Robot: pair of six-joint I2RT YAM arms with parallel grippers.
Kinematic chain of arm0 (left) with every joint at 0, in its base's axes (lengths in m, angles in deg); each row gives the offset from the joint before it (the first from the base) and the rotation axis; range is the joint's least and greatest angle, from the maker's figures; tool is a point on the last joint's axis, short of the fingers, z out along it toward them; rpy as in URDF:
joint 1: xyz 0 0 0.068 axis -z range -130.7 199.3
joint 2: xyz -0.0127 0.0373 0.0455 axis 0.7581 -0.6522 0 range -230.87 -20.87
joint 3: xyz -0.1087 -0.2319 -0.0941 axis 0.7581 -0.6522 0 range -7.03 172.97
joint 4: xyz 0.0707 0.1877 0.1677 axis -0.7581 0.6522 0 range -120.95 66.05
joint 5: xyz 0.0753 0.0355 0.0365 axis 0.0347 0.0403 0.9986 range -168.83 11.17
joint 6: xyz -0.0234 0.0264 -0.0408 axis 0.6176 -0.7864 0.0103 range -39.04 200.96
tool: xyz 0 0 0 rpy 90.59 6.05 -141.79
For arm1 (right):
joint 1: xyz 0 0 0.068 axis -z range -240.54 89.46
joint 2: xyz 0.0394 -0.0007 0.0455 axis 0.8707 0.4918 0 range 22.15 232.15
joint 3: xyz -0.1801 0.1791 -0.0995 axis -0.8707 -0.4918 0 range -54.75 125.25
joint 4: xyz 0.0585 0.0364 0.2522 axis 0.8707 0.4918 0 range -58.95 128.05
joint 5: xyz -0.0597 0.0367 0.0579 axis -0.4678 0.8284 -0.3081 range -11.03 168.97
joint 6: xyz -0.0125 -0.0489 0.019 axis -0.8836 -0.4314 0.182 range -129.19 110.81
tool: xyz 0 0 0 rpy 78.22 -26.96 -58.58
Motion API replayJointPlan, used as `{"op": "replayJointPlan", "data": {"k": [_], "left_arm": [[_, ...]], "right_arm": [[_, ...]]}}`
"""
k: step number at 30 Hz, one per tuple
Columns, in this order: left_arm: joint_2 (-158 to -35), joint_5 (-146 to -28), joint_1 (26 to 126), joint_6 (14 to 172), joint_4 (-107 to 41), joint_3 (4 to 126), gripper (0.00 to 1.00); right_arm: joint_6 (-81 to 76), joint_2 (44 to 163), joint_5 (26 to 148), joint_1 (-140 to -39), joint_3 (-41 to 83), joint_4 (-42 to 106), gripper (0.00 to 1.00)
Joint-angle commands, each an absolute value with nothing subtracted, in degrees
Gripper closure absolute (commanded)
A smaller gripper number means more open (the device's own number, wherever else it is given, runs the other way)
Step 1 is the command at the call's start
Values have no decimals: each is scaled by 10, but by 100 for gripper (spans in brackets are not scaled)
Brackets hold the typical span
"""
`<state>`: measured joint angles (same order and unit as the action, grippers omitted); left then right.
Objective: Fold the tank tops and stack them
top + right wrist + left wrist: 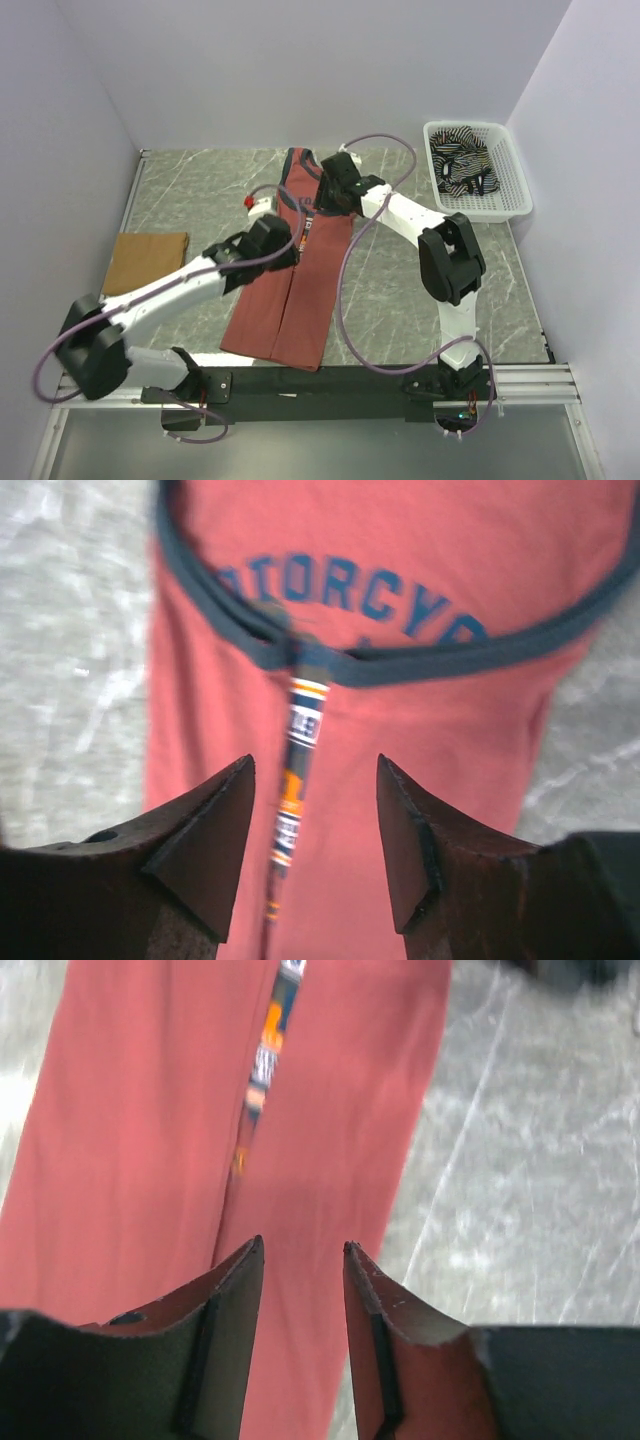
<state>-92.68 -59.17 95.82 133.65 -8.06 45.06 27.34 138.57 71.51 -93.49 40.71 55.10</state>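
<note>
Spreading flat, red tank top (285, 310) lies beneath left tool (300, 1247) and right tool (312, 760).

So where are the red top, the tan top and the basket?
red top (300, 300): top view, lower half of the cloth.
tan top (146, 262): top view, middle of the folded square.
basket (514, 165): top view, its right-hand rim.

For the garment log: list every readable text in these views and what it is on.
"OTORCYC": dark blue lettering on the brick-red tank top, both ends cut off by its dark trim.
The printed strip down the top's middle fold is too blurred to read.
Nothing else is readable.
</note>
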Motion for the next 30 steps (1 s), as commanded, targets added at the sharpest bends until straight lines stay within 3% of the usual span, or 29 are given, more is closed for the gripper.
{"op": "replayJointPlan", "data": {"k": [1, 3, 6, 7, 9, 23, 30], "left_arm": [[-992, -665, 895, 1248, -156, 498, 57], [-1031, -673, 870, 1237, -166, 519, 59], [-1122, -687, 833, 1210, -184, 566, 61], [-1141, -686, 828, 1209, -184, 596, 61], [-1195, -695, 817, 1192, -194, 621, 62], [-1459, -756, 769, 1176, -160, 860, 67], [-1566, -809, 765, 1216, -152, 1004, 67]], "right_arm": [[289, 1369, 694, -924, 366, 536, 44], [303, 1363, 691, -914, 327, 528, 46], [312, 1375, 696, -903, 312, 527, 62], [311, 1379, 695, -901, 316, 537, 73], [309, 1399, 697, -897, 325, 546, 76], [274, 1530, 753, -840, 491, 645, 75], [254, 1616, 784, -798, 654, 700, 69]]}}
